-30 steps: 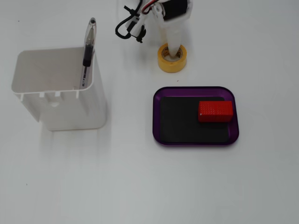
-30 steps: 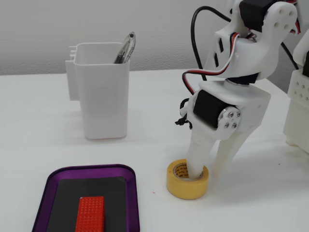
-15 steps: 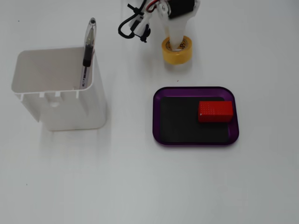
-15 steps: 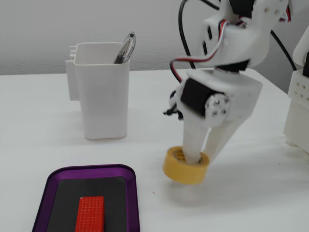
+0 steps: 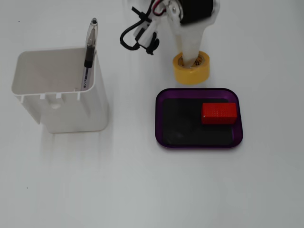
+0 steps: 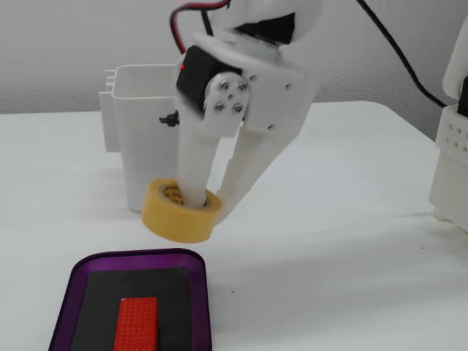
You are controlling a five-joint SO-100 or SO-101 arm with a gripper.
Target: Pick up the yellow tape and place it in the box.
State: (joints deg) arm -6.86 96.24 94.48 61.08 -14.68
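Note:
The yellow tape (image 5: 191, 71) is a small ring that hangs just beyond the purple tray's far edge. In a fixed view (image 6: 178, 216) it is tilted, with one side raised. My white gripper (image 6: 210, 202) holds it up off the table. One finger (image 5: 192, 56) reaches inside the ring's hole and the other presses the outside of the wall, so the jaws clamp the tape's wall. The white box (image 5: 71, 111) stands open-topped to the left in a fixed view, and behind the gripper in the other fixed view (image 6: 139, 110).
A pen (image 5: 89, 50) stands upright inside the box at its far right corner. A purple tray (image 5: 161, 121) holding a red block (image 5: 219, 113) lies just in front of the tape, and it also shows in a fixed view (image 6: 206, 292). Black cables (image 5: 130, 38) hang beside the arm.

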